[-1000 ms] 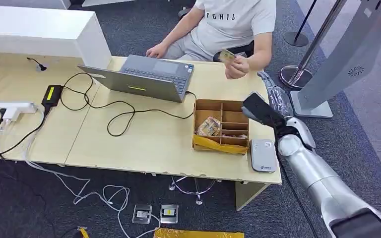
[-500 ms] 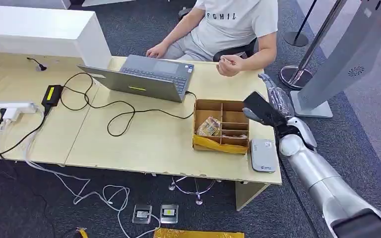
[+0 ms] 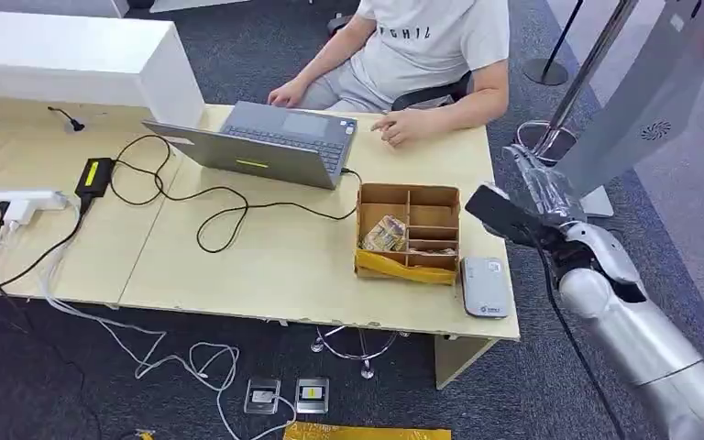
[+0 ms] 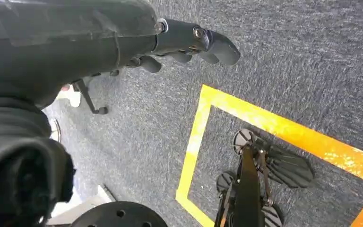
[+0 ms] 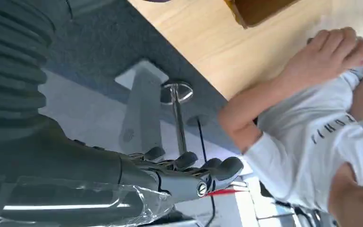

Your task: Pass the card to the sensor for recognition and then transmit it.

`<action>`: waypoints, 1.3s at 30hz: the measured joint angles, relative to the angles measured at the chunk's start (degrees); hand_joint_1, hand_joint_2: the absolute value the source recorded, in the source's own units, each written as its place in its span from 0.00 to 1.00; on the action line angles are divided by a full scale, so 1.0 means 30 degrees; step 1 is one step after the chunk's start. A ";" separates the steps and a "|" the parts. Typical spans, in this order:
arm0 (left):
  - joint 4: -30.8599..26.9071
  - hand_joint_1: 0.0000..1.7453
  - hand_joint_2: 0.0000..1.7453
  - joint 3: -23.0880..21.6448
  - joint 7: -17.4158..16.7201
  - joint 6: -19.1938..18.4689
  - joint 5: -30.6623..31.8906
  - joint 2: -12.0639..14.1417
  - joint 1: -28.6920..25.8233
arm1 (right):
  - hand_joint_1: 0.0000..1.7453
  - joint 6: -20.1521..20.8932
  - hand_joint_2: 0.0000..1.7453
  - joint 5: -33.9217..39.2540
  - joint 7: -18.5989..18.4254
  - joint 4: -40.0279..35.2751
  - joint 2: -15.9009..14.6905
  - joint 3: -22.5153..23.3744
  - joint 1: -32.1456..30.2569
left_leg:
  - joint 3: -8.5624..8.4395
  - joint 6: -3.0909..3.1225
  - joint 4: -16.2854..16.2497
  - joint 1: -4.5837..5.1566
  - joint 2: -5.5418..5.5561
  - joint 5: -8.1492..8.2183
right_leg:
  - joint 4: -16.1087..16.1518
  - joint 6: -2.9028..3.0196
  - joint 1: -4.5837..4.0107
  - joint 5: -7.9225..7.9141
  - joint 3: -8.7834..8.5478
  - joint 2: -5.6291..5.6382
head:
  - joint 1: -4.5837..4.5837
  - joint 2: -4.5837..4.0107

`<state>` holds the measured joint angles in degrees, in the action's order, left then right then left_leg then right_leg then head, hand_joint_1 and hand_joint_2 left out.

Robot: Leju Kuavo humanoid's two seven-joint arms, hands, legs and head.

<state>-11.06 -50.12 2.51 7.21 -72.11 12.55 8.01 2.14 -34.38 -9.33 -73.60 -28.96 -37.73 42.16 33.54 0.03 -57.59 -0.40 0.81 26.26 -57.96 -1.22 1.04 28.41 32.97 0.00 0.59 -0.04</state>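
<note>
Head view: sensor [image 3: 485,287] near robot hand [image 3: 537,181]

Capital letters reading "GHIL", their start hidden by a fold, run across the chest of a seated person's white T-shirt [image 3: 431,41]. Small blue print marks the grey card reader [image 3: 485,286] on the worktop [image 3: 275,257], too small to read.

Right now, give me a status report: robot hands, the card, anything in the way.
Right robot hand empty, raised beside the table's end. Left robot hand empty, hanging over the carpet. No card visible. Card reader unobstructed near the table's edge, beside the divided box.
</note>
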 joint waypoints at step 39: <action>0.0000 0.00 0.00 -0.0015 -0.0182 0.0379 0.0029 -0.0299 0.0049 | 0.00 -0.1850 1.00 -0.4131 -0.2600 -0.5090 -0.1238 -0.0277 -0.6411 | 0.0000 -0.0004 0.0009 -0.0021 0.0011 -0.0002 | -0.0001 0.0010 -0.0022 0.0007 -0.0018 -0.0008 | -0.0015 0.0000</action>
<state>-11.06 -50.16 1.97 8.35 -72.02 11.65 8.15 -3.41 -46.77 -17.13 -88.87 -32.68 -38.56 22.93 33.54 0.01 -57.56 -0.46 0.85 26.26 -57.96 -1.19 0.97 28.43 32.92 -0.02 0.55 -0.04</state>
